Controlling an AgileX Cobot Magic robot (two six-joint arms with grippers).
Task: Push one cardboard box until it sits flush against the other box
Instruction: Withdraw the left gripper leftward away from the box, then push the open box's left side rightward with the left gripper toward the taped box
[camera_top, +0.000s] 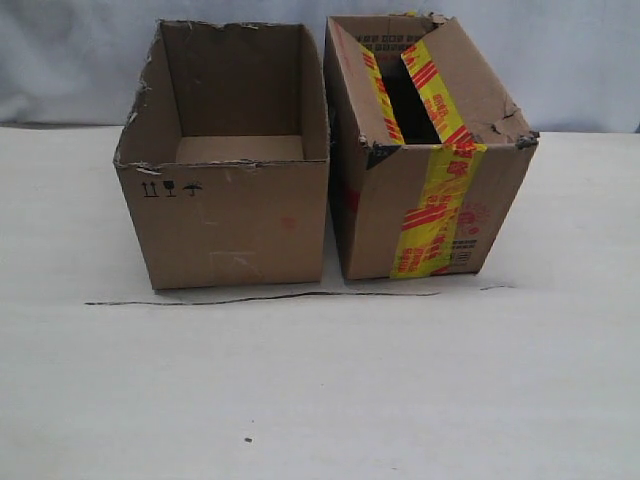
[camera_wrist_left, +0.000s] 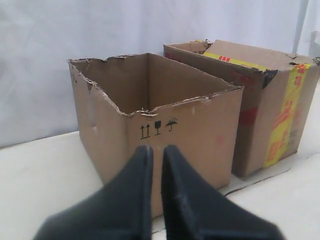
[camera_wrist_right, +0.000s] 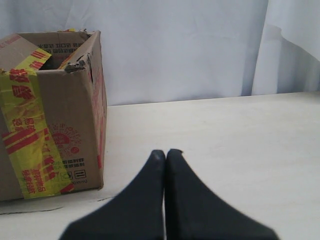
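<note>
The plain brown box (camera_top: 235, 215) with a ragged rim and small black handling symbols stands open-topped on the left. Right beside it is the box banded with yellow-and-red tape (camera_top: 430, 200); their upper edges almost meet, and a thin wedge of gap shows near the table. Neither gripper appears in the exterior view. My left gripper (camera_wrist_left: 156, 148) hovers just in front of the plain box (camera_wrist_left: 200, 130), its fingers a thin slit apart and holding nothing. My right gripper (camera_wrist_right: 166, 152) is shut and empty, over bare table beside the taped box (camera_wrist_right: 50, 115).
A thin dark line (camera_top: 260, 298) runs across the white table (camera_top: 320, 400) just in front of both boxes. A white cloth backdrop (camera_top: 580, 60) hangs behind them. The taped box (camera_wrist_left: 280, 100) stands beyond the plain one in the left wrist view.
</note>
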